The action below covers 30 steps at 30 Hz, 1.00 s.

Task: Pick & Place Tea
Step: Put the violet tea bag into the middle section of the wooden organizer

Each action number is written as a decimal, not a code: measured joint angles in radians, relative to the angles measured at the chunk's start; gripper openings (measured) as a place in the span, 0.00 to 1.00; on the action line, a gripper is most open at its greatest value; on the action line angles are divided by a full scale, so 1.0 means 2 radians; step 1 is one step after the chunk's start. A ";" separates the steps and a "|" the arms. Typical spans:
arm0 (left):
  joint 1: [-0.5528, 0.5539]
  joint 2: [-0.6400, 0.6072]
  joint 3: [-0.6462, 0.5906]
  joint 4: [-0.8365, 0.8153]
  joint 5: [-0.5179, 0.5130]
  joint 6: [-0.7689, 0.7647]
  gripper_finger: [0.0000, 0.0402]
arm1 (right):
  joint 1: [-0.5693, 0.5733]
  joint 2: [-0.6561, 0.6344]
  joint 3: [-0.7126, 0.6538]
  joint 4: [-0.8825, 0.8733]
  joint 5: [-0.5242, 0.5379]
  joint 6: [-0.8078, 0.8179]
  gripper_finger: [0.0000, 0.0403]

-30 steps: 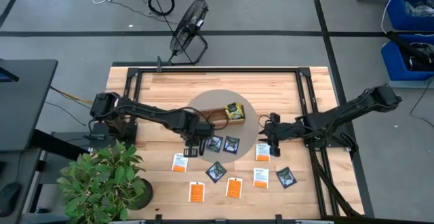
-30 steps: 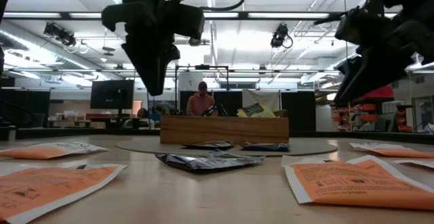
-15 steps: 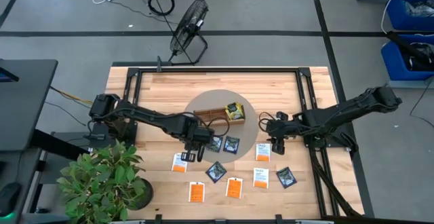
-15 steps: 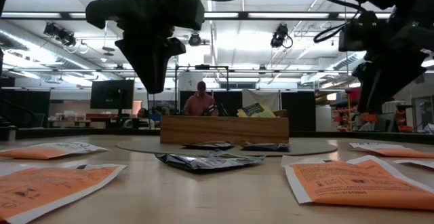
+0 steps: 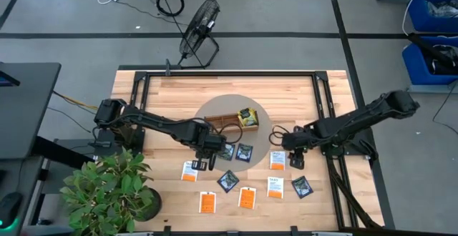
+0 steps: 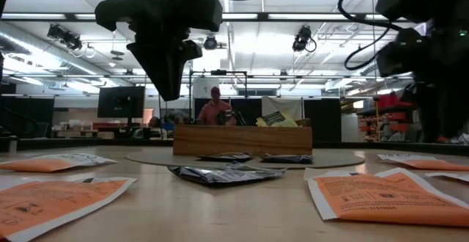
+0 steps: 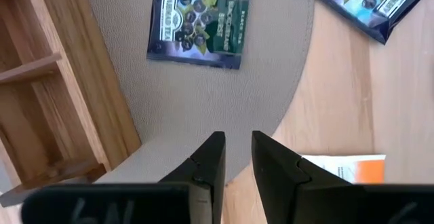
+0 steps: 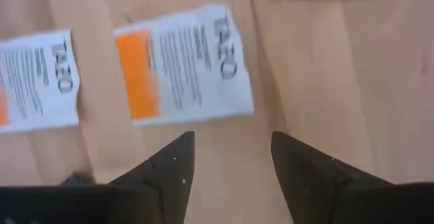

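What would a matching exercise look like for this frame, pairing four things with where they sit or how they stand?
Things:
1. yellow-green tea packet
2. long compartmented wooden tray
3. left gripper
4. right gripper

Places or states:
A. fingers wide apart, above bare wood beside a white-and-orange tea packet
B. standing in the tray's right end
C. on the round grey mat, behind the two dark blue-black tea packets
D. fingers nearly together, holding nothing, over the mat's edge

Pairs: 1-B, 2-C, 3-D, 4-A
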 joint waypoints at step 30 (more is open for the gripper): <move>0.000 0.000 0.000 0.036 -0.003 0.027 0.19 | 0.277 0.047 0.015 0.040 0.014 0.132 0.49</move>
